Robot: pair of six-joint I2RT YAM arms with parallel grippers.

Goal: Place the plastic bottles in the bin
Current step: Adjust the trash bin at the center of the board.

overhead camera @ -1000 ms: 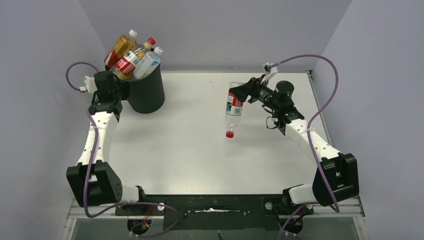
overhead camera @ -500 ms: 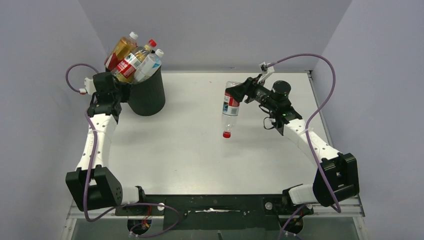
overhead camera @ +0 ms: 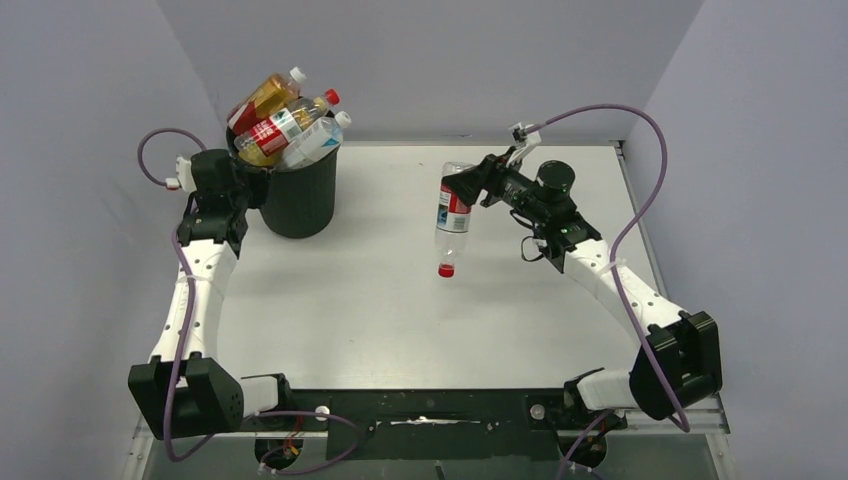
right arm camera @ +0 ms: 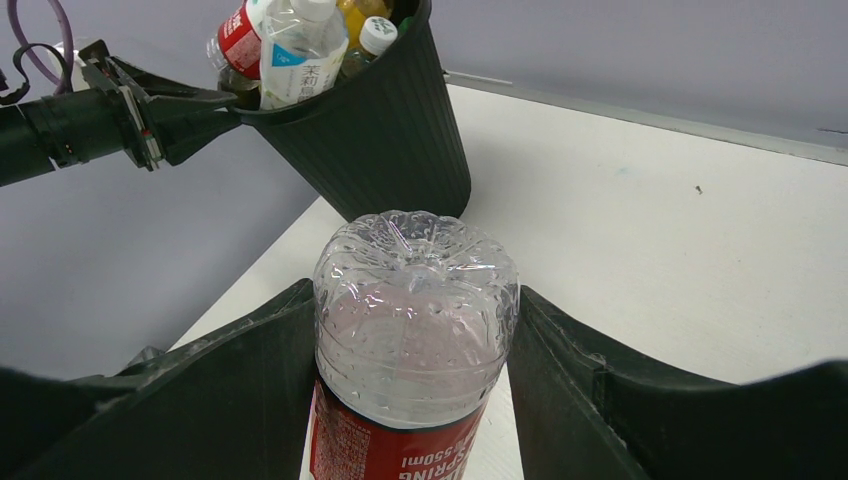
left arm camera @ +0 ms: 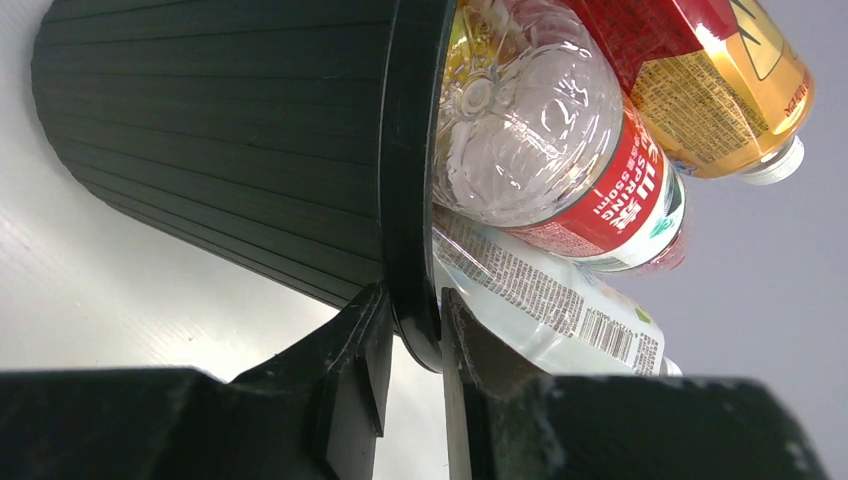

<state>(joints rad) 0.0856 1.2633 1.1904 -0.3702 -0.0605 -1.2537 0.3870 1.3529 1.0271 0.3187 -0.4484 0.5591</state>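
From above, the bin (overhead camera: 300,200) sits at the table's (overhead camera: 380,310) 10 o'clock corner, with bottles (overhead camera: 285,125) heaped over its rim, necks pointing to 2 o'clock. The left gripper (overhead camera: 256,180) is pinched on the rim at the bin's 7 o'clock side. The right gripper (overhead camera: 458,188), toward 1 o'clock, clasps a clear red-labelled bottle (overhead camera: 450,232) near its base, with the red cap (overhead camera: 446,270) hanging down above the table.

At the left wrist, the left gripper (left arm camera: 412,345) has its jaws tight on the bin's (left arm camera: 220,150) rolled rim. The bottles (left arm camera: 560,130) lie at 1 o'clock.

At the right wrist, the right gripper (right arm camera: 410,370) squeezes the bottle (right arm camera: 410,320), base up. The bin (right arm camera: 385,140) stands at 11 o'clock, and the left gripper (right arm camera: 215,105) is on its rim.
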